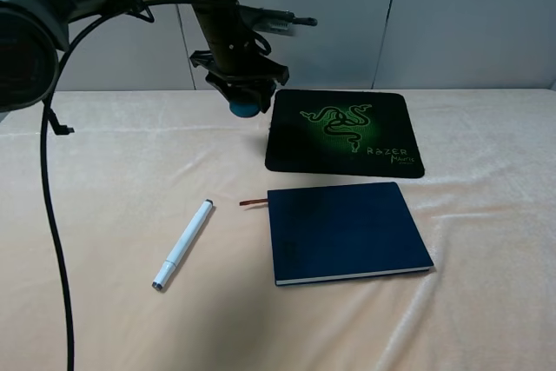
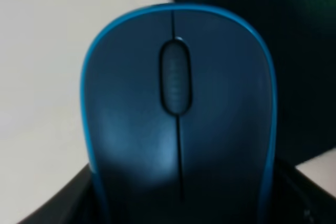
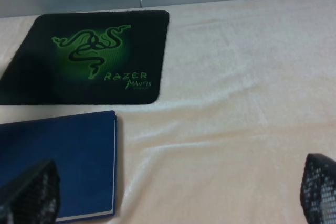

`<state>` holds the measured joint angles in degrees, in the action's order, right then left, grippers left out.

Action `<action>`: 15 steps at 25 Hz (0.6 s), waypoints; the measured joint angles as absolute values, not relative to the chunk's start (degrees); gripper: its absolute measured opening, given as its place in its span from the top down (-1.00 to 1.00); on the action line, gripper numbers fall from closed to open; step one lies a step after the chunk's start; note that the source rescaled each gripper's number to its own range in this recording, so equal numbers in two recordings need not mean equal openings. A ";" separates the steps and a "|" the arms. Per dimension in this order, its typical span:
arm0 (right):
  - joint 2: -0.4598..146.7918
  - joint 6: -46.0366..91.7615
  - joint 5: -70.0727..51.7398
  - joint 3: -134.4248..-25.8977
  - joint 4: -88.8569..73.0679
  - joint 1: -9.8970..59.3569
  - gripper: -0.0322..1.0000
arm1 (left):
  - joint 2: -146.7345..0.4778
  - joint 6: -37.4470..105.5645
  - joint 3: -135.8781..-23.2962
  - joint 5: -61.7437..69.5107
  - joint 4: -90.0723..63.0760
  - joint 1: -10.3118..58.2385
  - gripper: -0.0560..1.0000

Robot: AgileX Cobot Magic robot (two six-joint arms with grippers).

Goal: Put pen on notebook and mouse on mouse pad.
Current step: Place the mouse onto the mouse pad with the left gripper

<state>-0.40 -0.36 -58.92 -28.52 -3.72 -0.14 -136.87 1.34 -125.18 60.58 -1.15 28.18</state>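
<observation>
My left gripper (image 1: 244,93) is shut on the teal-and-grey mouse (image 1: 243,108), holding it in the air just left of the black mouse pad (image 1: 343,132) with its green snake logo. The mouse (image 2: 176,114) fills the left wrist view, with the pad's dark edge (image 2: 294,77) behind it. The white pen (image 1: 183,244) lies on the cloth, left of the navy notebook (image 1: 346,230). My right gripper (image 3: 178,192) is open, its fingertips (image 3: 31,192) above the notebook's corner (image 3: 58,166) and bare cloth. The right wrist view also holds the mouse pad (image 3: 86,59).
A pale orange cloth (image 1: 104,188) covers the table. A grey wall (image 1: 452,15) stands behind. A black cable (image 1: 48,197) hangs down at the left side. The notebook's reddish ribbon (image 1: 253,202) sticks out toward the pen.
</observation>
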 joint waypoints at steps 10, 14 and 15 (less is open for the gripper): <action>-0.40 -0.36 -58.92 -28.52 -3.72 -0.14 -1.00 | -139.75 2.10 -125.46 51.30 -1.37 35.18 0.89; -0.40 -0.36 -58.92 -28.52 -3.77 -0.14 -1.00 | -141.44 2.10 -126.09 46.53 -1.37 36.60 0.89; -0.40 -0.36 -58.92 -28.52 -3.77 -0.14 -1.00 | -141.61 2.10 -126.14 45.21 -1.37 36.81 0.89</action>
